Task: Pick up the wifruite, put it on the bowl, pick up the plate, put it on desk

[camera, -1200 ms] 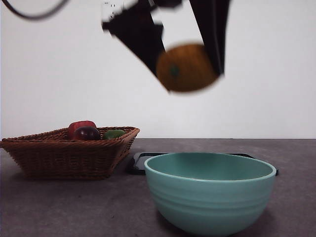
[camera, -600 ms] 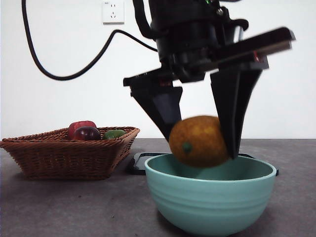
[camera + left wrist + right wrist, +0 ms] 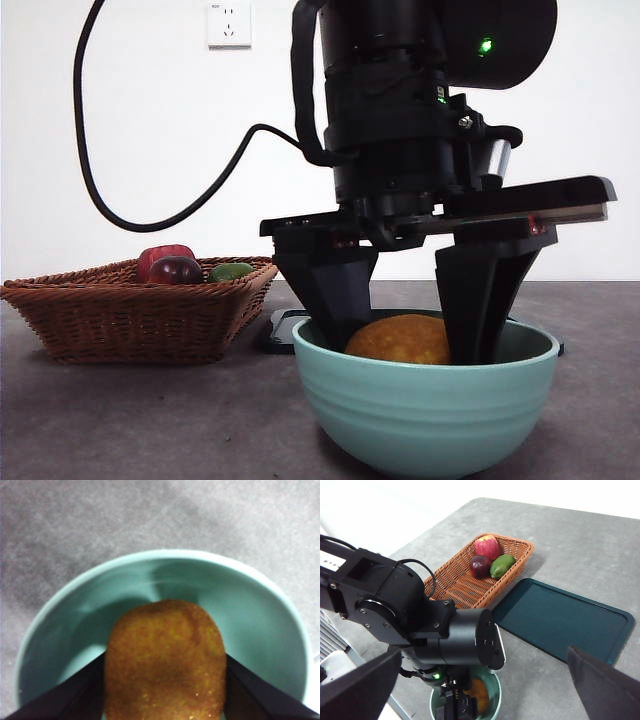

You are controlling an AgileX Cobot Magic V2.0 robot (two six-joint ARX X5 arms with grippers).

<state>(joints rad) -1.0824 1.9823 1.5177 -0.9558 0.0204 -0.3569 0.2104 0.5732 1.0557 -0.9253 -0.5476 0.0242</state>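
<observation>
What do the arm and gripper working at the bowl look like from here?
The left gripper has two matte black wedge-shaped jaws under a flat black crossbar. Above it sits a bulky black cylindrical wrist with a lit green LED, a silver fitting on one side, and a black cable looping out from it.

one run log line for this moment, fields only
left tool: shut on wifruite, lowered inside bowl | right tool: open, raised over desk | tray: untouched beside basket

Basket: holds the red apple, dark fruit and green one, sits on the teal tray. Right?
Not quite. The basket does hold those three fruits, but it sits on the desk beside the tray, not on it, as the right wrist view shows.
</observation>
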